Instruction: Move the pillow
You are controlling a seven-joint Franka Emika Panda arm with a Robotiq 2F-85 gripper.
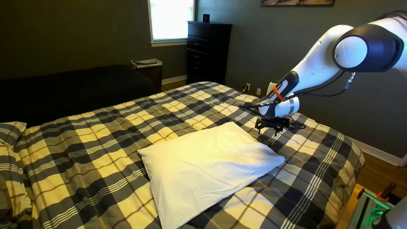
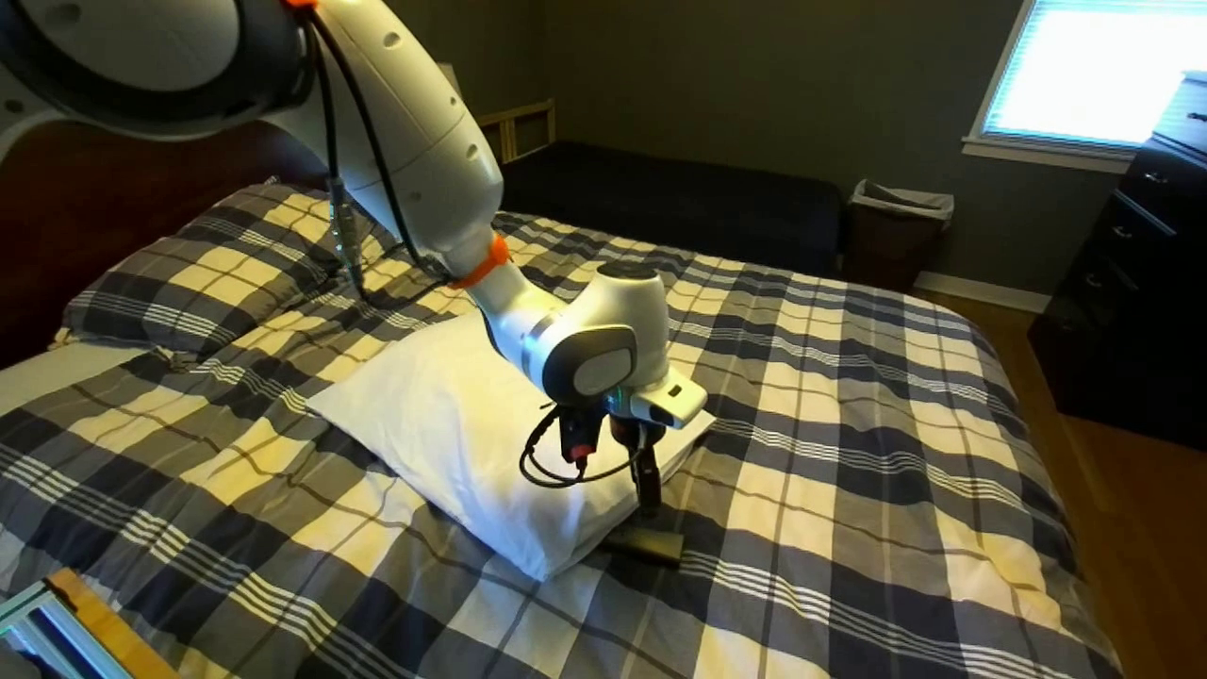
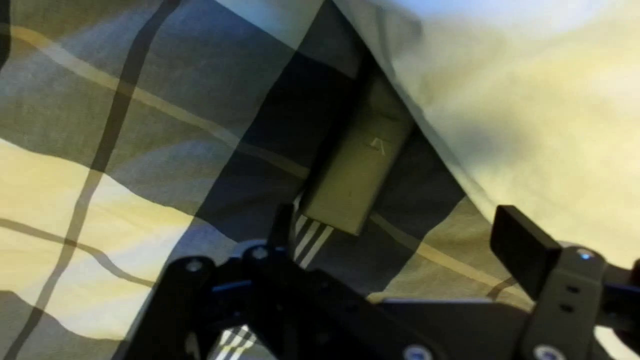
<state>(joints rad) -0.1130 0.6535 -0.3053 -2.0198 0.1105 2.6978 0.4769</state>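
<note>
The white pillow lies flat and slightly wrinkled on the plaid bed in both exterior views. One edge of it fills the upper right of the wrist view. My gripper is above the bed at that edge of the pillow, in both exterior views. In the wrist view the gripper's fingers are wide apart with nothing between them. The right finger overlaps the pillow's edge in the picture; I cannot tell whether it touches. The left finger is over the bedspread.
A dark flat bar lies on the bedspread beside the pillow, its far end under or against the edge; it also shows in an exterior view. Plaid pillows lie at the head. A metal-framed base stands beside the bed.
</note>
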